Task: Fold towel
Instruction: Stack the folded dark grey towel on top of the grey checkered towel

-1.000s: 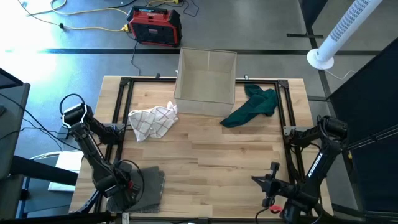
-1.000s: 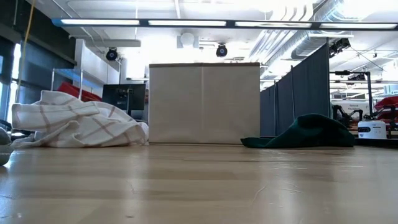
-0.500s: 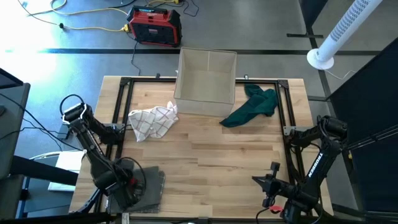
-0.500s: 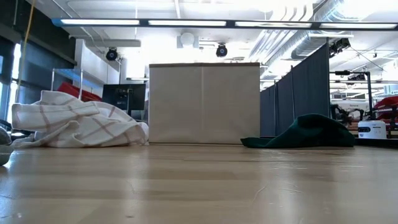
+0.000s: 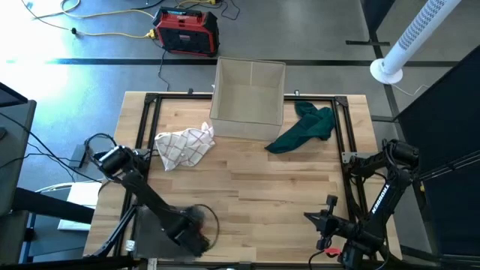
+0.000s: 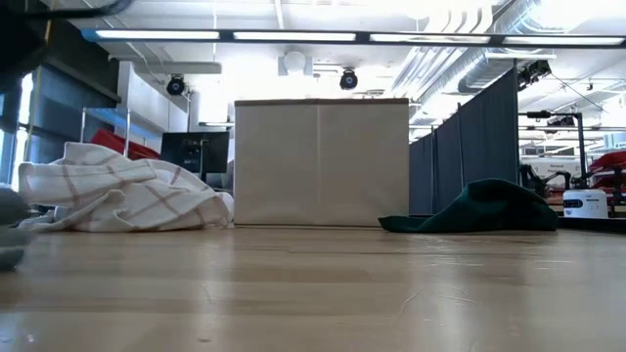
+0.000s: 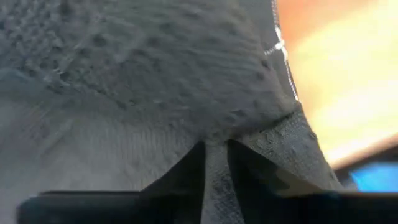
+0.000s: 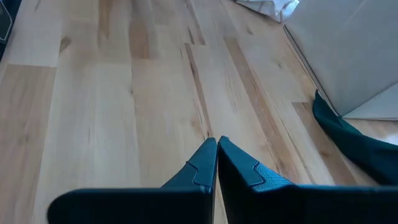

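Observation:
A dark grey towel [image 5: 154, 232] lies flat at the table's near left corner. My left gripper [image 5: 192, 232] stands on its right part, closing on the cloth; the left wrist view is filled with the grey weave [image 7: 155, 74]. My right gripper [image 5: 328, 219] waits shut above the near right of the table, with nothing between its fingers [image 8: 217, 149]. A white checked towel [image 5: 184, 145] lies crumpled at the far left. A dark green towel [image 5: 304, 127] lies bunched at the far right. My left gripper is closing its two fingers on the grey towel [image 7: 214, 168], close to the towel's hemmed right edge [image 7: 283, 59]. The fingers come from above, pointing steeply down. The rest of the towel lies on the table.
An open cardboard box [image 5: 249, 90] stands at the far middle, between the white and green towels. A black frame [image 5: 150, 112] runs along the table's left, far and right sides. Bare wood [image 5: 262, 195] spans the middle.
My left gripper has swung toward the table's right edge along the near side and dropped onto the grey towel's right part, rolling and tipping steeper as it went. The towel has stayed on the table.

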Action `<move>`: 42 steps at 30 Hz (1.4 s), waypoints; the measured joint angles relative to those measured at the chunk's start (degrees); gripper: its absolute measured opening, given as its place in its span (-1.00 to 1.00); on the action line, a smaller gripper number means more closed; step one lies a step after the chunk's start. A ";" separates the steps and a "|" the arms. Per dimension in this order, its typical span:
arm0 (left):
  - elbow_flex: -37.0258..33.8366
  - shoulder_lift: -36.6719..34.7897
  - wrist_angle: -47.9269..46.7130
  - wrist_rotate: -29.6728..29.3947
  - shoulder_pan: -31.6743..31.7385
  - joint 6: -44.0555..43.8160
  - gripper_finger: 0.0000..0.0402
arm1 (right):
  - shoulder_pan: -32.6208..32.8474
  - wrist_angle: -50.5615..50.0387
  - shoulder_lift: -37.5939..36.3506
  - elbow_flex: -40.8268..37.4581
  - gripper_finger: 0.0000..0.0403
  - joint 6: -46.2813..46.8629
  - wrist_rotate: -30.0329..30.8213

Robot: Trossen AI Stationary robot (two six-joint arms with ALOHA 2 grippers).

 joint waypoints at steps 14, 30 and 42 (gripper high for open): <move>0.09 -0.02 -12.49 -0.82 1.84 -1.73 -1.00 | -0.04 0.00 0.00 0.00 -1.00 0.39 -1.41; 7.95 -9.76 -15.44 -24.24 2.48 -0.73 -1.00 | -0.59 -0.41 0.00 0.00 -1.00 0.15 -1.56; 7.56 -9.75 -16.29 -12.77 1.44 -2.37 -0.95 | -0.59 -0.40 0.00 0.00 -1.00 0.15 -2.51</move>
